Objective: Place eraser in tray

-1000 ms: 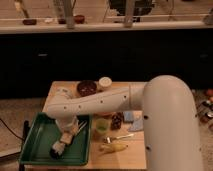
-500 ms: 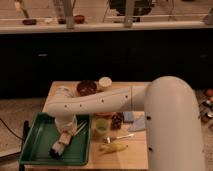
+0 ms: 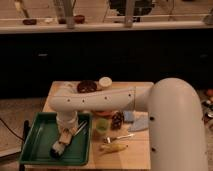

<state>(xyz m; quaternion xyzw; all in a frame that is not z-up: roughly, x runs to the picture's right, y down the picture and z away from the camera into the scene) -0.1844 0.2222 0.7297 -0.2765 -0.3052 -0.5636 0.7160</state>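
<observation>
The gripper (image 3: 64,139) hangs low over the green tray (image 3: 36,143), at the end of the white arm (image 3: 95,99) that bends down from above the table (image 3: 136,156). It points down and slightly to the left, into the right half of the tray. The eraser (image 3: 58,148), a small white and black block, lies right at the tip of the gripper, just below it and a little to its left, inside the tray and close to the tray's near rim. The eraser looks to be touching the gripper's tip. Whether the gripper is clamped on it or loose of it cannot be told, and whether the block rests on the tray floor is also unclear.

Just to the right of the gripper, outside the tray's rim, stands a small green cup (image 3: 101,125). Beyond the cup sits a dark reddish lump (image 3: 117,120), and past that a pale blue cloth (image 3: 131,116). Right of the gripper and lower, a yellow banana-like thing (image 3: 114,147) lies on the table. Well above the gripper, at the far edge of the table, are a dark bowl (image 3: 87,86) and a white round cup (image 3: 105,81).
</observation>
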